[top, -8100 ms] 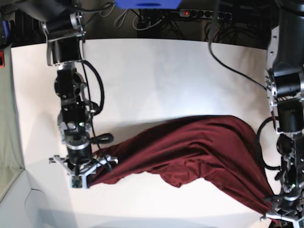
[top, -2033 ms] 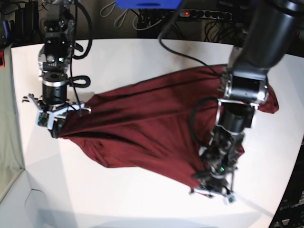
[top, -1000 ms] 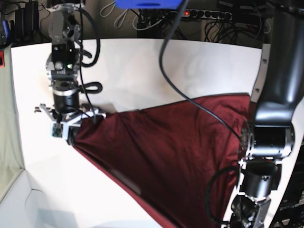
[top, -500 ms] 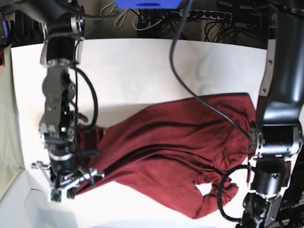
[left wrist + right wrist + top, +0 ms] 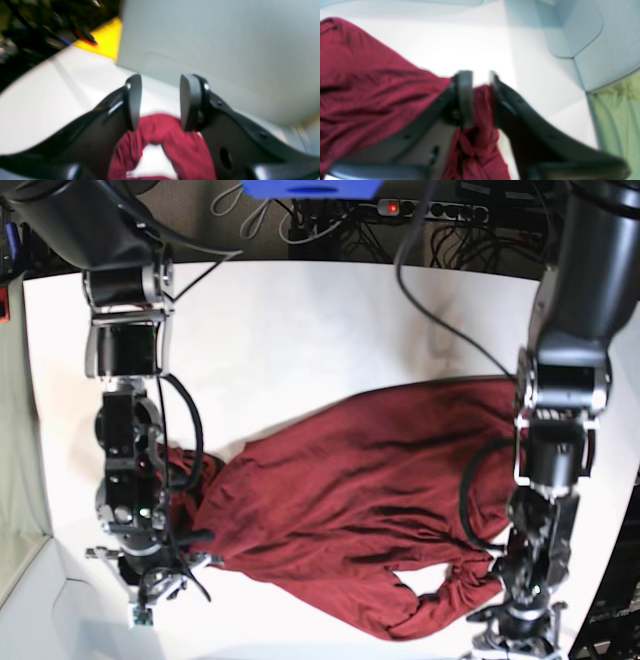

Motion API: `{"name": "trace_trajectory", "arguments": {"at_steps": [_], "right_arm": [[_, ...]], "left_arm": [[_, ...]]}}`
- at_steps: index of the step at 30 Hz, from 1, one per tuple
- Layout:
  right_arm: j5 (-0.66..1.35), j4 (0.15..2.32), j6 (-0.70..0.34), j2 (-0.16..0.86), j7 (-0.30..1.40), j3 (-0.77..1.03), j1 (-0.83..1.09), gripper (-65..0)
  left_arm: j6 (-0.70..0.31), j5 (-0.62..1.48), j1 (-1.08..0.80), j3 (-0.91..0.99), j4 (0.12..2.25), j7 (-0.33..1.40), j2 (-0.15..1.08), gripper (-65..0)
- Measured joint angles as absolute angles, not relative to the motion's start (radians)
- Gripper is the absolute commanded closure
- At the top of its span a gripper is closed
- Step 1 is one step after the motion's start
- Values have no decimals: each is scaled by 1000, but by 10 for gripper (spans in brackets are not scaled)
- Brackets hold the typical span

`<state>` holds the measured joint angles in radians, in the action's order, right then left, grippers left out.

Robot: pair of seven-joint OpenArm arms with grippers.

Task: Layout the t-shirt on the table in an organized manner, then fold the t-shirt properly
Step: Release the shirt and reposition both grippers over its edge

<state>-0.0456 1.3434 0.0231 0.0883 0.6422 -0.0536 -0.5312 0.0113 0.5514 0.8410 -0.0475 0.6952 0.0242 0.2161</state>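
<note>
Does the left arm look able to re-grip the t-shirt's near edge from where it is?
Probably yes. The left gripper stands part open high above the table, nothing between its jaws, and the cloth lies loose on the table below.

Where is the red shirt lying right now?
In the base view the t-shirt lies rumpled on the near half of the white table, stretched between the two arms, with the right gripper at one end and the left gripper at the other.

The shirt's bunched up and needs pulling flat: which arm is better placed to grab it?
Probably the right gripper: the wrinkled maroon fabric t-shirt sits between its jaws. The left gripper has part-open jaws above a fold, nothing between them.
</note>
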Motion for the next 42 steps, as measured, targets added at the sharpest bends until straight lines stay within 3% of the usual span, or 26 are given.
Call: {"name": "trace_trajectory", "arguments": {"at_steps": [5,11,21,31,38,42], "right_arm": [[-48,1449,23,91,647,-52,-507,-267],[-47,1651,23,88,646,-52,-319,-274],[-44,1684,23,85,639,-51,-58,-272],[-41,1586,23,83,567,-51,-22,-270],[-41,1581,23,83,561,-52,-28,-270],[-41,1500,23,84,558,-105,-65,-270]], "left_arm": [[24,596,654,50,981,173,235,-249],[18,595,395,70,1188,232,228,-249],[15,593,148,117,1219,226,288,-248],[14,593,-47,113,1311,235,315,-247],[-9,595,-36,117,1169,155,303,-247],[-7,595,71,123,1047,162,316,-247]]}}
